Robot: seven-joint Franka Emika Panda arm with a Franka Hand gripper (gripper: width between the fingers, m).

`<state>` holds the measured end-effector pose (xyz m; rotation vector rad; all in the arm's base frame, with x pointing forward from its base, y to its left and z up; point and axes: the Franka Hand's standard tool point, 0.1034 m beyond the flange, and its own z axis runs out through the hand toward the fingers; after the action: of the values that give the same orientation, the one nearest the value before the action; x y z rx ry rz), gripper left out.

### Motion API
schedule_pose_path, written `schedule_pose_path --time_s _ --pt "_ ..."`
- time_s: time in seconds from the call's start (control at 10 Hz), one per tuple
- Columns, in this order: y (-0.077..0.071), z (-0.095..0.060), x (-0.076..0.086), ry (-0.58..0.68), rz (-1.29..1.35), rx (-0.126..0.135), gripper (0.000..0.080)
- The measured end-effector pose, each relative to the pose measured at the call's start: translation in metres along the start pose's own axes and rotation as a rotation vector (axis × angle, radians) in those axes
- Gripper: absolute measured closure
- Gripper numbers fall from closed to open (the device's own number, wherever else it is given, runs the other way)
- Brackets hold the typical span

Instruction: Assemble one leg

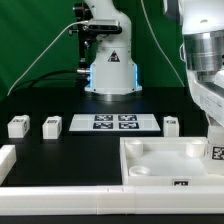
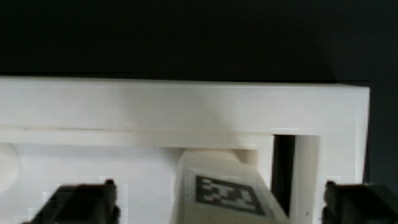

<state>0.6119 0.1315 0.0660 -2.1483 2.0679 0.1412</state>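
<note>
The leg point(image 2: 222, 188), a white stubby block with a square tag, stands between my gripper's point(image 2: 222, 207) two dark fingers point(image 2: 82, 204), with a gap on each side. The gripper is open. In the exterior view the gripper point(image 1: 214, 132) hangs over the right end of the large white tray-like part point(image 1: 150, 150), and the leg's tag point(image 1: 217, 153) shows just below it. Three more legs stand on the black table: two at the exterior view's left point(image 1: 17, 126) point(image 1: 50, 125) and one right of the marker board point(image 1: 171, 125).
The marker board point(image 1: 113, 123) lies at mid table in front of the robot base point(image 1: 108, 70). A white L-shaped rail point(image 1: 10, 160) runs along the exterior view's left and the front edge. The tray part's wall point(image 2: 178, 100) crosses the middle of the wrist view.
</note>
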Motion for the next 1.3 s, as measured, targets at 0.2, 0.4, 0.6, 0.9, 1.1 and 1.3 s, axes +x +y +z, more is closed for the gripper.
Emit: schedule_pose_path --time_s 0.2,0.4,0.6,0.9,1.1,1.3 --pt "0.0002 0.0002 -0.0008 0.002 -0.114 -0.001 0.0172" --pt "0.0002 0.0002 -0.0008 0.002 -0.348 -0.001 0.0151" --pt "0.0003 0.0003 -0.0004 0.003 -0.626 -0.002 0.0150" --pt "0.0005 0.0004 0.0003 0.018 -0.957 -0.012 0.0150" --pt "0.0004 0.0002 0.0029 0.046 -1.239 -0.038 0.0150" --pt "-0.0005 -0.0007 0.0087 0.050 -1.419 -0.047 0.0150"
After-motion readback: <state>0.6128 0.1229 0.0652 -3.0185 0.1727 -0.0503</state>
